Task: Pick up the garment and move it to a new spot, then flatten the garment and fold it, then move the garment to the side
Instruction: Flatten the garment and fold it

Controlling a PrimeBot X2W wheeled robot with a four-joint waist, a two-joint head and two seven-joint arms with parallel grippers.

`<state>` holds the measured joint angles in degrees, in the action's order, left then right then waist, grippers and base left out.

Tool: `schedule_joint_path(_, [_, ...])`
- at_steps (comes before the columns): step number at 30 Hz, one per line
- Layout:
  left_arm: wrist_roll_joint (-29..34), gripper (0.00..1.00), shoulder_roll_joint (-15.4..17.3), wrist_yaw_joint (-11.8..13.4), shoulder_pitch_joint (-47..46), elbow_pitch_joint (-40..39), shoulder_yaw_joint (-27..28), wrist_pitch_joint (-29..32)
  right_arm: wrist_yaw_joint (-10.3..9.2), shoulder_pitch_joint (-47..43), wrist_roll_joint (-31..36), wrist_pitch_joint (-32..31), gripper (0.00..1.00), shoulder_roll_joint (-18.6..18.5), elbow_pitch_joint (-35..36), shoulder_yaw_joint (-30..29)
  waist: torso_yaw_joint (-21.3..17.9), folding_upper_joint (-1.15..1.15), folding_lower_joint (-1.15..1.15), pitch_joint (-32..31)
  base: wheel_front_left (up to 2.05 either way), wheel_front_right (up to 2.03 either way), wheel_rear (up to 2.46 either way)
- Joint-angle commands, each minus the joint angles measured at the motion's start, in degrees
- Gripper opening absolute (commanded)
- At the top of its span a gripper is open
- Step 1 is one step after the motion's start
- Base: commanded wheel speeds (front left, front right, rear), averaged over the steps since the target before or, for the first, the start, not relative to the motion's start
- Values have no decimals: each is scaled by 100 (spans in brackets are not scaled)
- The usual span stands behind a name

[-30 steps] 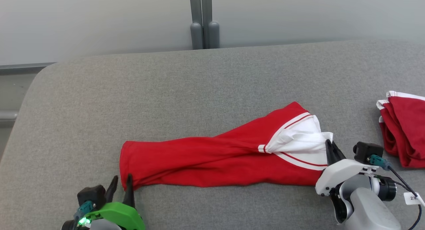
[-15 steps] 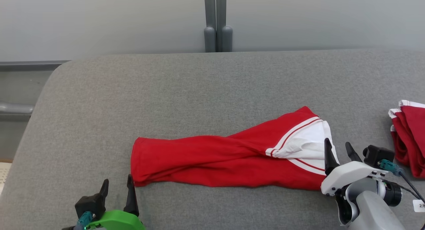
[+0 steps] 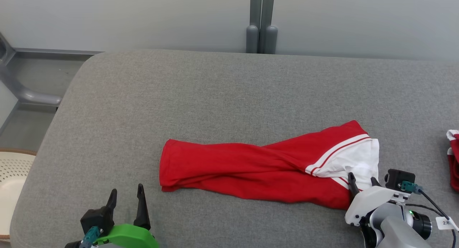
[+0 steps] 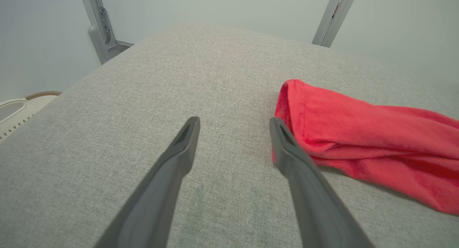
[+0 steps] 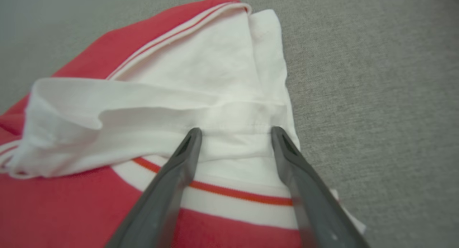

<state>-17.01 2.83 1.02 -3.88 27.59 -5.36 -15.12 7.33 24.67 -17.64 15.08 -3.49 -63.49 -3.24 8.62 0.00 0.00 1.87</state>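
The garment [image 3: 258, 169] is red with a white, red-striped end, lying as a long twisted strip across the grey padded table [image 3: 215, 97]. My left gripper [image 3: 126, 194] hangs open above the bare table just left of the garment's red end [image 4: 322, 122], touching nothing. At the other end, my right gripper [image 3: 362, 179] is open above the white part [image 5: 200, 97], its fingers spread over the cloth without pinching it.
A second red and white cloth [image 3: 453, 158] lies at the table's far right edge. A pale perforated basket [image 3: 12, 180] sits off the table's left side. Grey frame posts [image 3: 261, 22] stand behind the far edge.
Both grippers have opened wider, and the right one has let go of the garment's white end. The left gripper has drawn back from the red end. The head camera has shifted, so the whole picture slid right.
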Motion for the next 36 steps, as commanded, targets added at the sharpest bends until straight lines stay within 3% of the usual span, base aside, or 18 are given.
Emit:
schedule_joint_path(1, [22, 100, 16, 38, 88, -30, 6, 1, 31, -54, -49, -70, 73, 108, -203, 110, 23, 0, 0, 36, 0, 0, 0])
schedule_joint_path(2, [15, 100, 16, 50, 91, -35, -10, 1, 31, -33, -67, -67, 17, 116, -291, 140, 21, 0, 0, 42, 0, 0, 0])
schedule_joint_path(3, [15, 100, 17, 52, 88, -30, -10, 1, 31, -30, -72, -67, 0, 123, -366, 165, 19, 0, 0, 44, 0, 0, 0])
schedule_joint_path(9, [4, 100, 17, 17, 37, 7, -3, 1, 6, 91, -244, -39, 0, -17, -475, 7, -30, 0, 0, 27, 0, 0, 0])
schedule_joint_path(13, [-31, 100, 17, 14, 52, 14, -19, 1, 4, 53, -158, 11, 0, -308, 193, -493, -90, 0, 0, 4, 0, 0, 0])
schedule_joint_path(20, [-108, 100, 18, -12, 114, 91, -56, 1, 11, -179, 307, 13, 0, -150, 1454, -1103, -179, 0, 0, -74, 0, 0, 0])
schedule_joint_path(24, [-134, 100, 18, -25, 106, 124, -96, 1, 12, -293, 293, 12, 0, 14, 2162, -564, -190, 0, 0, -120, 0, 0, 0])
schedule_joint_path(31, [-164, 100, 18, -48, 83, 164, -260, 0, 14, -561, -611, 13, 0, 50, 2974, 1478, -1, 0, 0, -214, 0, 0, 0])
schedule_joint_path(36, [-145, 100, 18, -77, 106, 174, -394, 1, 15, -476, -1193, 12, 0, 48, 3103, 2531, 285, 0, 0, -254, 0, 0, 0])
